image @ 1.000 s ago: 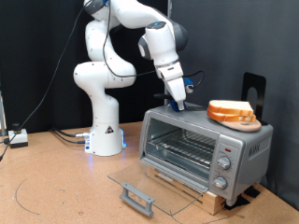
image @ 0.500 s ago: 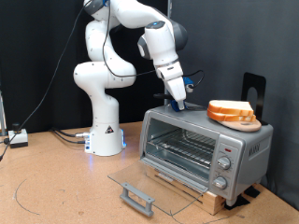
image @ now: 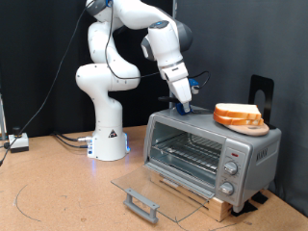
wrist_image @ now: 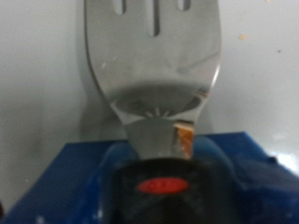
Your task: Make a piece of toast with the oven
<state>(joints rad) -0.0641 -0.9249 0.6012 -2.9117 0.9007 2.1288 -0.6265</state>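
Note:
The silver oven (image: 207, 144) stands on a wooden board with its glass door (image: 154, 186) folded down flat and its wire rack (image: 188, 152) bare. Two bread slices (image: 238, 116) lie stacked on the oven's top at the exterior view's right. My gripper (image: 183, 104) hangs just over the left part of the oven top. In the wrist view it (wrist_image: 157, 173) is open at the black handle of a metal spatula (wrist_image: 154, 56), whose slotted blade lies over the grey oven top (wrist_image: 37, 84). No bread shows in the wrist view.
The door's grey bar handle (image: 141, 204) juts out low in front of the oven. Two knobs (image: 229, 173) sit on its right side. A black stand (image: 262, 94) rises behind the bread. The arm's white base (image: 108, 135) and cables (image: 67, 141) are at the left.

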